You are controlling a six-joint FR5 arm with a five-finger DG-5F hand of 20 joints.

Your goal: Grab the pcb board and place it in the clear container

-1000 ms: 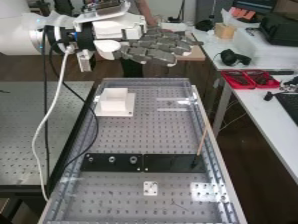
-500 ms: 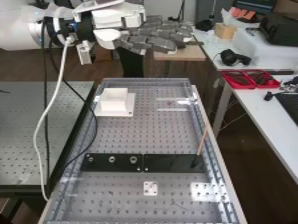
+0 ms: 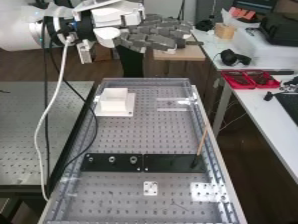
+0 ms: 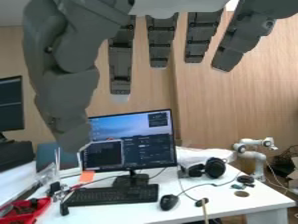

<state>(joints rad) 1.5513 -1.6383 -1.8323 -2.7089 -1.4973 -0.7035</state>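
The hand (image 3: pixel 154 36) is held high beyond the bench's far end in the high view, its fingers straight and touching nothing. In the wrist view the fingers of the hand (image 4: pixel 159 40) hang straight and apart, with the thumb beside them. On the perforated bench top, a clear, bright-edged piece (image 3: pixel 173 104) lies near the far right side; I cannot tell whether it is a container. A small pale plate with holes (image 3: pixel 150 188) lies nearer the front, and I cannot tell whether it is the pcb board.
A white block on a square base (image 3: pixel 116 102) stands far left on the bench. Black plates (image 3: pixel 112 160) cross the middle, with a thin wooden stick (image 3: pixel 202 142) rising at their right. A side table (image 3: pixel 256 107) carries red trays (image 3: pixel 247 79). Cables (image 3: pixel 46 117) hang from the arm.
Over the last second the hand has shifted a little up and left in the high view, nearly stopping in the last half second. Its fingers stay straight, and the things on the bench have not moved.
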